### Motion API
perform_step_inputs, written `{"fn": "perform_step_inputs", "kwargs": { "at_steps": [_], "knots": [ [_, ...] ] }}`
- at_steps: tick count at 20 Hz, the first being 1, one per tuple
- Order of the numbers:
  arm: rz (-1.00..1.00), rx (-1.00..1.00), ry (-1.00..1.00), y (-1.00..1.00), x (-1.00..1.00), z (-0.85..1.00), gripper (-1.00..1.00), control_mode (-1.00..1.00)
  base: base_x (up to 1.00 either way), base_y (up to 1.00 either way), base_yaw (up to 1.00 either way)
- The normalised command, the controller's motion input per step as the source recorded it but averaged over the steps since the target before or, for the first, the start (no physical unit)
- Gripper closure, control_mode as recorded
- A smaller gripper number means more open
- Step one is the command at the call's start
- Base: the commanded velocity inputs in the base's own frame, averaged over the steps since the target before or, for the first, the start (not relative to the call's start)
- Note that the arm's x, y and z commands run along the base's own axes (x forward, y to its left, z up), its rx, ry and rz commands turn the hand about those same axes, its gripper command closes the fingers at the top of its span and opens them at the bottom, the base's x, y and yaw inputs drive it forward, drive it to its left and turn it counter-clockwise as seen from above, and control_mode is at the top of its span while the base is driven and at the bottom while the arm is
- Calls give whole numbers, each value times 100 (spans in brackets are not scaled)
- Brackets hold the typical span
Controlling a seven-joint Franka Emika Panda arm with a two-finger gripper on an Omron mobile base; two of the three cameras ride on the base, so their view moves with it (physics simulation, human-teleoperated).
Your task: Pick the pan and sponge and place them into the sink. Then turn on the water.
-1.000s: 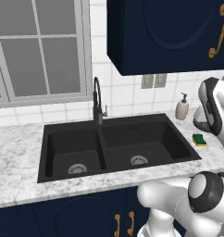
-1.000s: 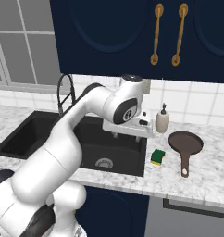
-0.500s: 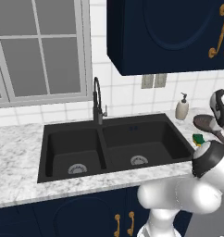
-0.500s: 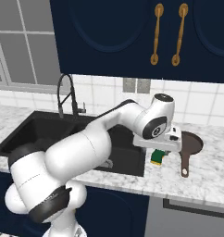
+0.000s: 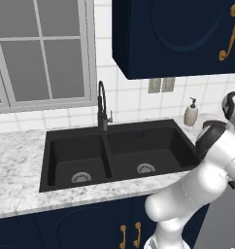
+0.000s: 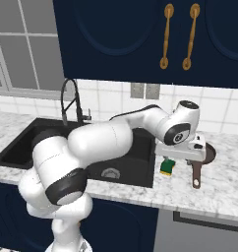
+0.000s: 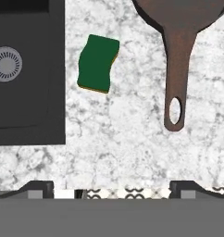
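The dark reddish-brown pan (image 6: 207,154) lies on the marble counter right of the sink (image 6: 22,143), its long handle (image 7: 178,69) pointing toward the counter's front. The sponge (image 7: 98,63), green side up, rests between the pan's handle and the sink's right edge (image 7: 58,92). It also shows below my hand as the sponge (image 6: 167,167). My gripper (image 7: 113,189) hovers open above the counter, over the bare marble in front of the sponge and the handle, holding nothing. The black arched faucet (image 5: 102,104) stands behind the divider, with no water running.
A white soap dispenser (image 5: 191,113) stands at the back of the counter, right of the sink. Both basins (image 5: 153,146) hold nothing but their silver drains. Dark blue cabinets hang above, and a window is at the back left.
The arm has swung right, from over the sink's right basin out over the counter above the sponge and pan. Pan and sponge have not moved.
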Motion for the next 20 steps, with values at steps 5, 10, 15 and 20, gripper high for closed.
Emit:
{"fn": "perform_step_inputs", "kwargs": {
  "at_steps": [5,10,15,20],
  "knots": [
    [0,0,9,-15,25,-17,-100,-100,0,0,0],
    [0,0,9,-28,25,-23,-100,-100,0,0,0],
    [3,0,9,-48,12,-17,-100,-100,0,0,0],
    [5,1,12,-21,6,-16,-100,-100,0,0,0]
  ]
}}
